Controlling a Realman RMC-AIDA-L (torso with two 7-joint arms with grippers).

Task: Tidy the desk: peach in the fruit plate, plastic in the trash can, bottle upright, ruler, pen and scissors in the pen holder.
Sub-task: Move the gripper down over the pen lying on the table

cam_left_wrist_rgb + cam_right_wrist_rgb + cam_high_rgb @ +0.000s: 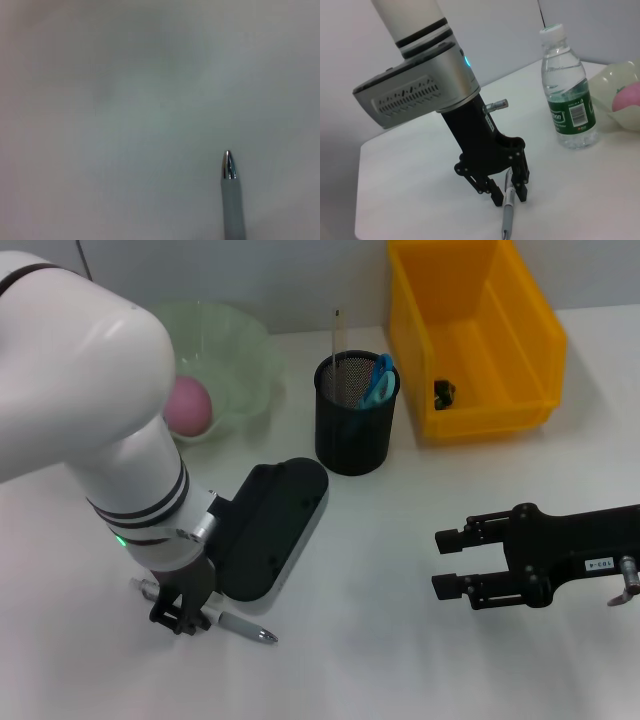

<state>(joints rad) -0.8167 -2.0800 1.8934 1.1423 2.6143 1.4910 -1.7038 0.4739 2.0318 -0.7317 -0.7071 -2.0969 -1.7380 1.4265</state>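
From the head view, you are on the pen step; the left claw (pixel 180 618) is down at the bench (pixel 400 660) with its fingers set either side of the pen (pixel 240 625), which lies flat, tip pointing away from the arm; the peach (pixel 188 405) sits in the fruit plate (pixel 250 350), the scissors (pixel 378 380) and the ruler (pixel 337 335) stand in the pen holder (pixel 355 430), and the right claw (pixel 450 562) hovers open and empty, well apart.

In the left wrist view only the pen's metal tip (pixel 228 165) and part of its grey barrel show over bare bench; it tells you nothing of the grip.

From the right wrist view, the fingers straddle the barrel near its middle, close to it but whether clamped I cannot tell; the bottle (pixel 567 95) stands upright beyond.

Next, I judge, you need a firm pinch, a lift, then a carry to the holder, tipping the pen upright.
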